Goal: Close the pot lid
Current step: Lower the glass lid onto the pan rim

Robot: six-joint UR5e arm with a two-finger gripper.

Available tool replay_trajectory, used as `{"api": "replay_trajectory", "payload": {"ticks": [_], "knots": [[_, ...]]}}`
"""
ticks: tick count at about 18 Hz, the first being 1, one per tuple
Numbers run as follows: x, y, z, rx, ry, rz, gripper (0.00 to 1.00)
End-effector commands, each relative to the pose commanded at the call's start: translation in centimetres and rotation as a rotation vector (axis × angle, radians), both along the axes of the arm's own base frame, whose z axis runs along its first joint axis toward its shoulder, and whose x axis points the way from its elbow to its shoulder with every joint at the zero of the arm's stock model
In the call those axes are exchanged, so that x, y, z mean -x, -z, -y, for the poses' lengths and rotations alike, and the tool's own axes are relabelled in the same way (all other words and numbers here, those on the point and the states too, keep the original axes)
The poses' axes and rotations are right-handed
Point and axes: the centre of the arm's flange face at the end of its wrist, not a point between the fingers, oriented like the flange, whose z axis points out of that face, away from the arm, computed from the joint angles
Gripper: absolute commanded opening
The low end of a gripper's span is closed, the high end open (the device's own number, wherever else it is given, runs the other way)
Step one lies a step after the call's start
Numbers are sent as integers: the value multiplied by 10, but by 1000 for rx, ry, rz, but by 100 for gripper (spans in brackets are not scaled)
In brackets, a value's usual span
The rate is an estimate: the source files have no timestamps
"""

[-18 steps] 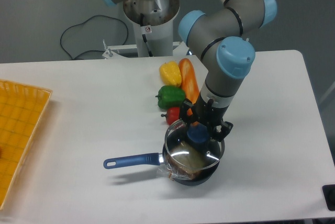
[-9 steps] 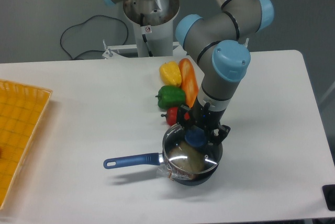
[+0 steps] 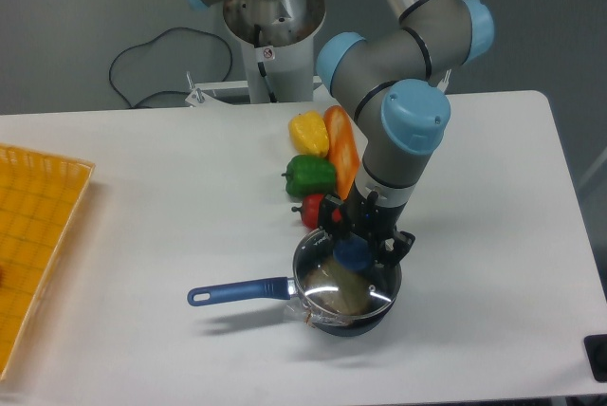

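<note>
Gripping one pot lid by its knob, claw clamped, over one pot

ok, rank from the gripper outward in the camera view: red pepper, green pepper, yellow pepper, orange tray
From the gripper, on the pot lid knob:
1. red pepper, just up and left in the image
2. green pepper, behind the red one
3. yellow pepper, farther back
4. orange tray, at the table's far-left edge
</note>
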Motion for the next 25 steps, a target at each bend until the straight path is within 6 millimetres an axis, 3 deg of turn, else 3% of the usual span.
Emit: {"api": "replay_trajectory", "payload": {"ticks": [25], "knots": [[-4, 13, -10, 5, -4, 2, 54]]}}
